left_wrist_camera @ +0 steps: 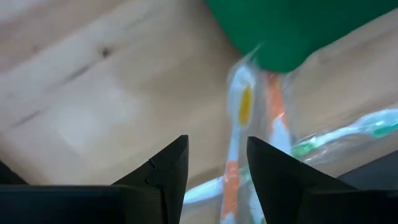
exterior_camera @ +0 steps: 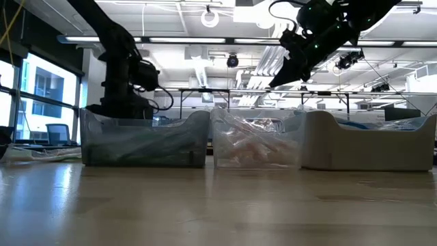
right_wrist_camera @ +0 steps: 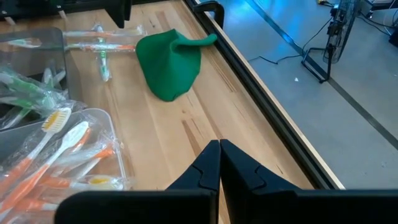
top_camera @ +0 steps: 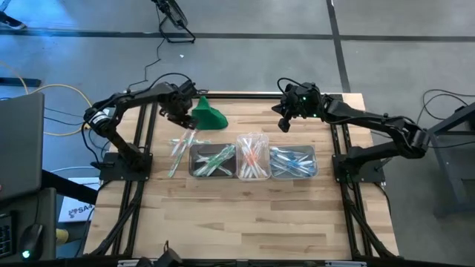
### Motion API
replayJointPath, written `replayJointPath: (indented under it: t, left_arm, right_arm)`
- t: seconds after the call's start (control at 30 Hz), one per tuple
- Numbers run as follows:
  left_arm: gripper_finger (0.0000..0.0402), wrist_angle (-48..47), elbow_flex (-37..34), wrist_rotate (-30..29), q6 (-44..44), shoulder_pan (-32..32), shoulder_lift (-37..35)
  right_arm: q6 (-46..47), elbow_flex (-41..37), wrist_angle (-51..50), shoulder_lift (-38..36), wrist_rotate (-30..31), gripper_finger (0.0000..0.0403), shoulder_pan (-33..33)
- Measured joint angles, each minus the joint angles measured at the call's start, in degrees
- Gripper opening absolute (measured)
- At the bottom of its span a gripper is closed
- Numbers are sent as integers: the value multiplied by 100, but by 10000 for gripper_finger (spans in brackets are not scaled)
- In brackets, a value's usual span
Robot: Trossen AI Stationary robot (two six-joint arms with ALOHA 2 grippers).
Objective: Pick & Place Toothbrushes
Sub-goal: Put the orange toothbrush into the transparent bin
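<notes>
At table's 11 o'clock, left gripper (top_camera: 183, 119) hovers jaws apart, empty, over loose toothbrushes (top_camera: 180, 149) beside the green cloth (top_camera: 208, 115); right gripper (top_camera: 284, 123) at 1 o'clock, closed, empty; more fill three tubs (top_camera: 254, 172).

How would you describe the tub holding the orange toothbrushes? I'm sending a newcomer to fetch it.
On the wooden table, three tubs sit side by side in a row. Take the middle tub, between the tub with green toothbrushes on the left arm's side and the tub with blue toothbrushes on the right arm's side. Only it holds white brushes with orange parts.
</notes>
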Motion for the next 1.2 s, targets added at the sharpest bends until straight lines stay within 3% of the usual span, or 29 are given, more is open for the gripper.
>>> replayJointPath:
  t: [0.37, 0.8, 1.2]
  left_arm:
    - [159, 48, -483, 296, -64, 0, 0]
    - [159, 153, -162, 385, 26, 9, -1]
    - [159, 179, -329, 374, 155, 9, -2]
  right_arm:
    - [-2, 0, 0, 0, 6, 2, 0]
    - [72, 0, 0, 0, 7, 2, 0]
    - [95, 0, -1, 0, -6, 2, 1]
